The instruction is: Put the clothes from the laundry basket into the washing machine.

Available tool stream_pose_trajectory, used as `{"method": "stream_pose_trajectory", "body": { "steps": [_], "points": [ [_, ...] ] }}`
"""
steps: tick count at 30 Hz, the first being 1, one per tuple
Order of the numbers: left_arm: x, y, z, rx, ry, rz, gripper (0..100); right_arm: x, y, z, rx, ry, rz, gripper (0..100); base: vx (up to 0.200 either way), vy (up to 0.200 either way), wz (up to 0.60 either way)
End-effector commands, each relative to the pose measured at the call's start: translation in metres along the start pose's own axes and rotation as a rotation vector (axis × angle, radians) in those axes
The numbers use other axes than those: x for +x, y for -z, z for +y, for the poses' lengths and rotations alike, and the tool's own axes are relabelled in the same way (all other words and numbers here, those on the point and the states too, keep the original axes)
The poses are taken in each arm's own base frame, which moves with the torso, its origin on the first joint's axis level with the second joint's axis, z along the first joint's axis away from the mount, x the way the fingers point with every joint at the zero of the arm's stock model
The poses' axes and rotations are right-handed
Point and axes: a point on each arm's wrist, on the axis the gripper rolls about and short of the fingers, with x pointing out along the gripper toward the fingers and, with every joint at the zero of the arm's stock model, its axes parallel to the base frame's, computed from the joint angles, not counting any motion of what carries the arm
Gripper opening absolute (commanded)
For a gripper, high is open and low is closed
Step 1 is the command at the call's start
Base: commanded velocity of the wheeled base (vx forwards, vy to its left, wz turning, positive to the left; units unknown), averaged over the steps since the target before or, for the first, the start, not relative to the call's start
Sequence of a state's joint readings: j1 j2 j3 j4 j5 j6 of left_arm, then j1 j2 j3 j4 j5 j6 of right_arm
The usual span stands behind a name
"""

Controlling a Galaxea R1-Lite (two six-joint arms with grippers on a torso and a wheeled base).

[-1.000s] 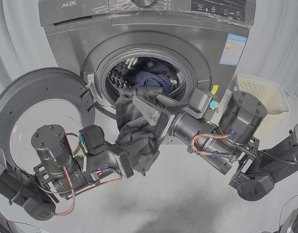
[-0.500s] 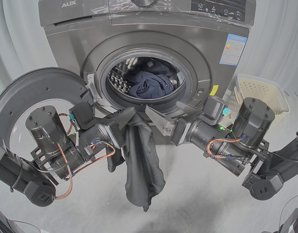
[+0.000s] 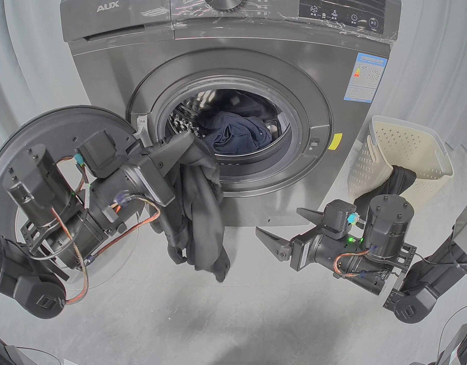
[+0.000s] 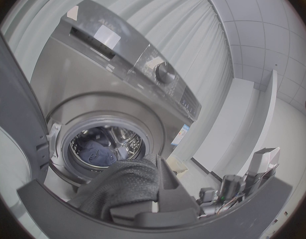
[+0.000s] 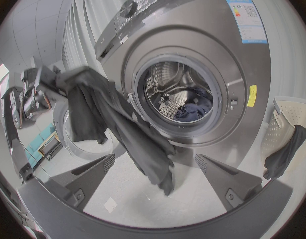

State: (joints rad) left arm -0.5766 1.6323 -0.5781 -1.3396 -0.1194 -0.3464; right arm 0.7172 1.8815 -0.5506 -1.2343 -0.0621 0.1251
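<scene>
- Head view: the left gripper (image 3: 185, 142) is up at the left rim of the porthole of the grey metallic front-loading washing machine (image 3: 106, 72). Its jaws are pinched on a long dark grey fabric garment (image 3: 198, 204).
- The garment's top is level with the opening, but most of it dangles down outside the drum, towards the floor.
- The round grey door (image 3: 56, 133) stands swung wide on the left, so the way in is free. A crumpled navy garment (image 3: 236, 134) already lies inside the drum.
- Low on the right, the right gripper (image 3: 278, 221) hangs with its jaws spread and nothing between them, just in front of the cream perforated plastic laundry basket (image 3: 421, 148). A black garment (image 3: 398, 178) droops over the basket's near edge.
- Left wrist view: the fabric is bunched tight between the fingers (image 4: 169, 186), and the open drum sits right ahead.
- Right wrist view: the two fingers (image 5: 226, 180) are wide apart and empty. The dark grey garment hangs down from the left side of the porthole lip.
- My read: this is the loading step for the dark grey garment. The next move calls for pushing deep into the drum before letting go, or the tail will trail out over the lip. After that, the black garment is the next pick.
</scene>
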Motion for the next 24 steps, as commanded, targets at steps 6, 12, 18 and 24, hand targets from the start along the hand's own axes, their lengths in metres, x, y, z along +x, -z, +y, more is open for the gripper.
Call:
{"method": "stream_pose_trajectory", "body": {
  "steps": [6,12,18,24],
  "points": [
    [-0.015,-0.028,-0.014,0.012,0.05,-0.084,0,0.029,0.032,-0.014,-0.006,0.039,0.08,100,0.0,0.0,0.0],
    [-0.017,-0.028,-0.015,0.013,0.054,-0.086,0,0.054,0.035,-0.021,-0.002,0.058,0.049,100,0.0,0.0,0.0],
    [-0.02,-0.025,-0.017,0.01,0.076,-0.067,0,0.081,0.034,-0.031,0.002,0.082,0.0,100,0.0,0.0,0.0],
    [-0.02,-0.024,-0.017,0.008,0.08,-0.062,0,0.098,0.044,-0.029,0.0,0.07,-0.005,100,0.0,0.0,0.0]
  ]
}}
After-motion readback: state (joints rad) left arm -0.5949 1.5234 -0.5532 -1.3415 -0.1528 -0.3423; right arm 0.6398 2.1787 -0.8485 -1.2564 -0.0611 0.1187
